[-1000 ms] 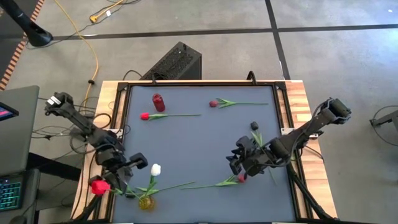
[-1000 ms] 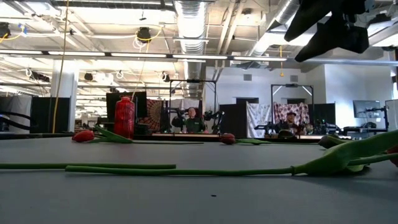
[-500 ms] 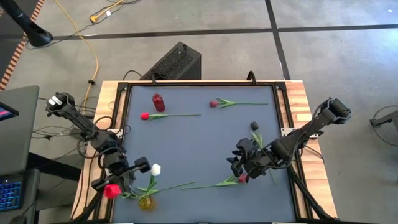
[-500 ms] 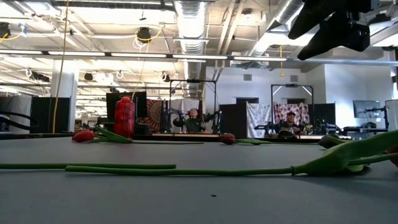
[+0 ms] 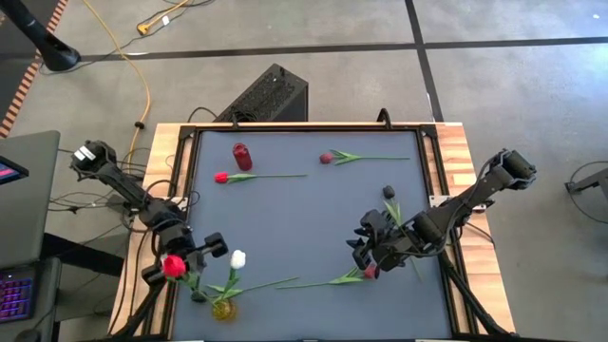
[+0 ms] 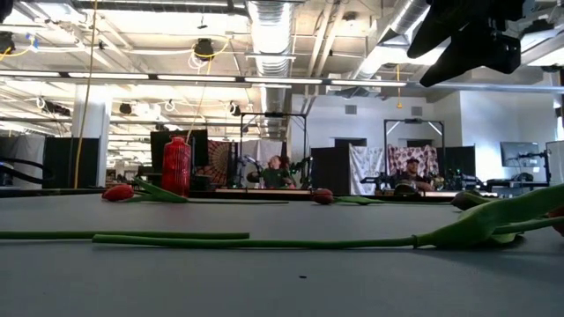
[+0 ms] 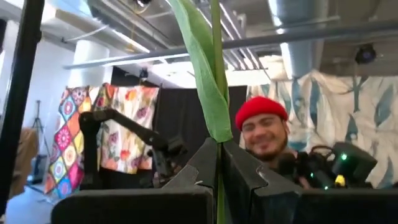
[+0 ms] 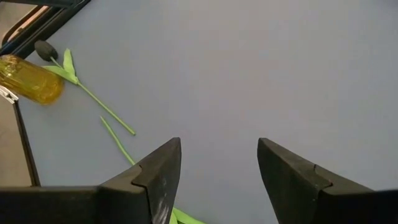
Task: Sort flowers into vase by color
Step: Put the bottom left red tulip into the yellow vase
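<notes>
My left gripper [image 7: 219,163] hangs over the table's near left corner, shut on a red tulip [image 5: 174,266]. Beside it stands a yellow vase [image 5: 223,309], and a white tulip [image 5: 237,258] leans up from it. A dark-headed tulip [image 8: 43,50] lies by that vase. My right gripper [image 8: 219,149] hovers open above a red tulip [image 5: 369,273] lying at the near right. Near the far edge, a red vase [image 5: 241,156] stands, and two more red tulips [image 5: 220,177] [image 5: 326,158] lie flat. Another dark tulip [image 5: 389,192] lies at the right. My left gripper pinches the red tulip's thin green stem [image 7: 219,151] between its two fingers, just below a long leaf [image 7: 202,68]. The fingers slant upward and lie across the stem. The stem runs upright through them, and the tulip is lifted clear of the table.
Wooden boards [image 5: 456,161] and a black frame [image 5: 190,161] edge the grey mat. A black box [image 5: 266,95] stands on the floor beyond the far edge. A person in a red cap [image 7: 261,112] shows beyond the table. The mat's middle holds nothing.
My left gripper has tipped and rolled with the red tulip. The tulip's head has swung from outside the table's left edge in toward the right and the far side, next to the white tulip.
</notes>
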`<action>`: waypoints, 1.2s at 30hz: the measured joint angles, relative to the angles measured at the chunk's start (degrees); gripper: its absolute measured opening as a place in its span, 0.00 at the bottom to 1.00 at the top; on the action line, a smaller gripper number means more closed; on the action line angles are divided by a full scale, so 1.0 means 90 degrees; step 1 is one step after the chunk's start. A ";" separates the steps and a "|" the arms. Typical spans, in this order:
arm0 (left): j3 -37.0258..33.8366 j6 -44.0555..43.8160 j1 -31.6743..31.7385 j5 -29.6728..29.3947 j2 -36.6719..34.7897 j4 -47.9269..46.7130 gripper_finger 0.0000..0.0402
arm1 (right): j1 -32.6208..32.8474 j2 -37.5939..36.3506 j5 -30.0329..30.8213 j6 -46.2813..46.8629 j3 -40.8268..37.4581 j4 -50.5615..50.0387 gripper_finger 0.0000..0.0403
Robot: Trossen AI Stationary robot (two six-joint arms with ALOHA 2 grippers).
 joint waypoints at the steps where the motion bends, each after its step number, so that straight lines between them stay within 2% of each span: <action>1: -0.0036 0.0017 -0.0037 -0.0076 0.0007 -0.0015 0.00 | 0.0000 0.0000 0.0000 0.0000 0.0000 0.0000 0.59; 6: -0.0248 0.0118 -0.0075 -0.0293 0.0228 0.0269 0.00 | -0.0024 0.0000 0.0000 0.0002 0.0000 -0.0002 0.59; 15: -0.0655 -0.0592 0.0039 -0.0499 0.0770 0.1817 0.00 | -0.0049 0.0000 -0.0005 0.0007 0.0000 0.0003 0.59; 24: -0.0655 -0.0712 -0.0284 -0.1249 0.1356 0.1921 0.00 | -0.0049 0.0000 -0.0005 -0.0005 0.0000 -0.0002 0.59; 36: -0.0650 -0.0211 -0.0558 -0.1114 0.1678 0.2087 0.00 | -0.0049 0.0000 -0.0012 -0.0046 -0.0002 -0.0002 0.59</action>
